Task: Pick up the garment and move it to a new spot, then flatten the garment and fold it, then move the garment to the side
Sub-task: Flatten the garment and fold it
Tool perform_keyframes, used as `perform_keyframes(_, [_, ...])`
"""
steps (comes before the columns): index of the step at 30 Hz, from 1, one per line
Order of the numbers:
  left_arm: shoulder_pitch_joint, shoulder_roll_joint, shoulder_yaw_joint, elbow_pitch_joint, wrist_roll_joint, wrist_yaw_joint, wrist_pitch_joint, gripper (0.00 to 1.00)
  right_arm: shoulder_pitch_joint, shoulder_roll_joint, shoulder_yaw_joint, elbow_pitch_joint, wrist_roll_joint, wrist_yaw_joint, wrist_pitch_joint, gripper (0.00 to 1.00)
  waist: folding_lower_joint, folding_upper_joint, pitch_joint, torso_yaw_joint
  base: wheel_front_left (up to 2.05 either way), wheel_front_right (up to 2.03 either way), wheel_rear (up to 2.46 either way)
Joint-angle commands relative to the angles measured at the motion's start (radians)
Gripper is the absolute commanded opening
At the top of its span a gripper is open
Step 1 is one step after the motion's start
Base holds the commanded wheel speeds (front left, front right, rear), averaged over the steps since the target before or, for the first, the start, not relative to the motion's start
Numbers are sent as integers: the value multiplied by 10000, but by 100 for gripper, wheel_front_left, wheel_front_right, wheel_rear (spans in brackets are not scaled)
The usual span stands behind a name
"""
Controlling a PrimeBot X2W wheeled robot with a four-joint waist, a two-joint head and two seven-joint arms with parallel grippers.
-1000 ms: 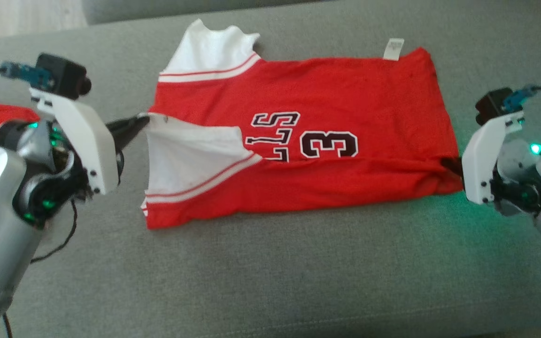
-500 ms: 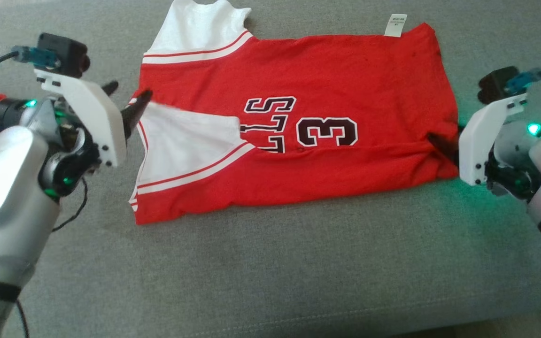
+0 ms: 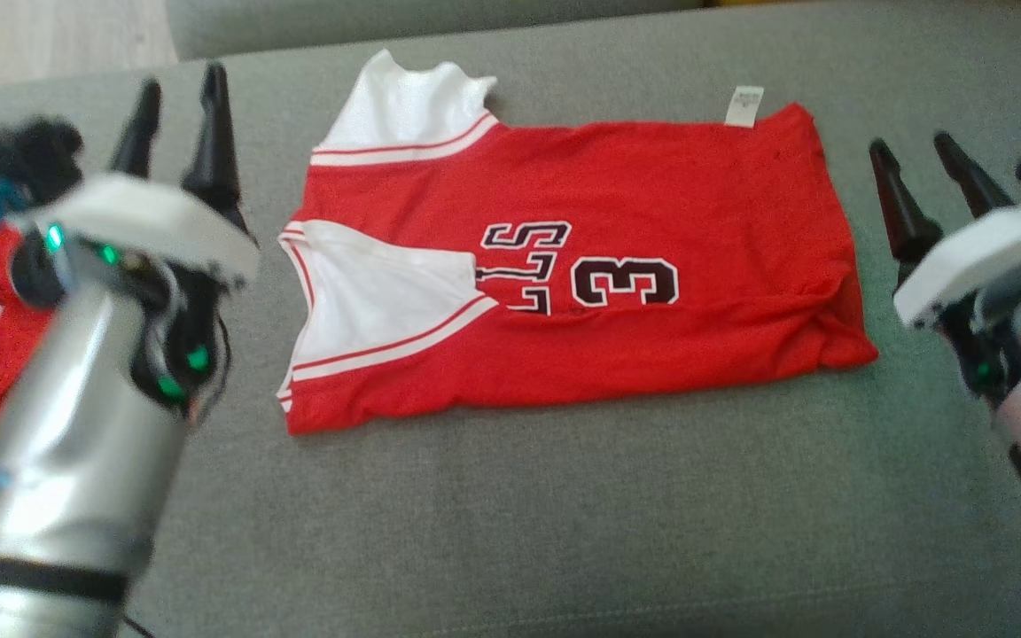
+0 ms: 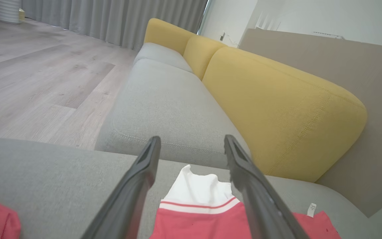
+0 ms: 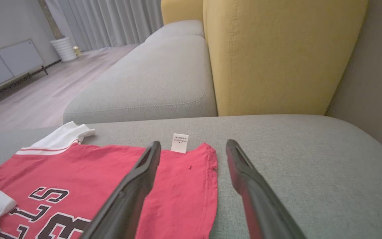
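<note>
My left gripper (image 3: pixel 183 80) has its two fingers wide apart and holds nothing. My right gripper (image 3: pixel 909 142) is the same, fingers apart and empty. Both point forward, one on each side of the shirt (image 3: pixel 652 195), not touching it. The shirt lies flat on the grey seat (image 3: pixel 564 514), right between my grippers, with its near part folded over. It is red with white sleeves and a small tag (image 3: pixel 747 105) at the far edge. I think it is soft, thin and light, so it will flop and slide if I grab the middle. Better to pinch both layers at the end corners, one gripper each, and lift together
</note>
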Motion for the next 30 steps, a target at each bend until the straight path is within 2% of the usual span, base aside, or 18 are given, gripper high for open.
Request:
perform_keyframes(1, [189, 206, 433, -487, 16, 84, -366, 100, 436, 78, -216, -130, -234, -9, -672, 100, -1, 0, -360, 147, 0, 0, 0])
perform_keyframes(5, [1332, -123, 425, -1094, 421, 340, -777, 100, 1202, 385, -1042, -494, -842, -9, -1223, 100, -1, 0, -719, 222, 0, 0, 0])
perform_keyframes(9, [2552, -466, 316, -1919, 1260, 402, -860, 100, 2340, 796, -2310, -1667, -1846, -9, -1267, 100, -1, 0, -940, 191, 0, 0, 0])
perform_keyframes(13, [3739, -989, 570, -2590, 2291, 525, -866, 100, 3868, 1649, -3885, -3190, -3403, -9, -1271, 100, -1, 0, -1058, 130, 0, 0, 0])
perform_keyframes(17, [4681, -1435, 1000, -2647, 3057, 569, -867, 100, 5124, 2646, -5102, -4562, -4841, -9, -1272, 100, -1, 0, -1081, 36, 0, 0, 0])
perform_keyframes(23, [5220, -1808, 1473, -2203, 3844, 530, -868, 100, 6067, 3416, -5636, -5390, -5800, -9, -1273, 100, -1, 0, -1037, -75, 0, 0, 0])
perform_keyframes(30, [4759, -1918, 1627, -403, 4596, 834, -864, 100, 6140, 3635, -5667, -5779, -6067, -9, -1078, 100, -1, 0, -790, -374, 0, 0, 0])
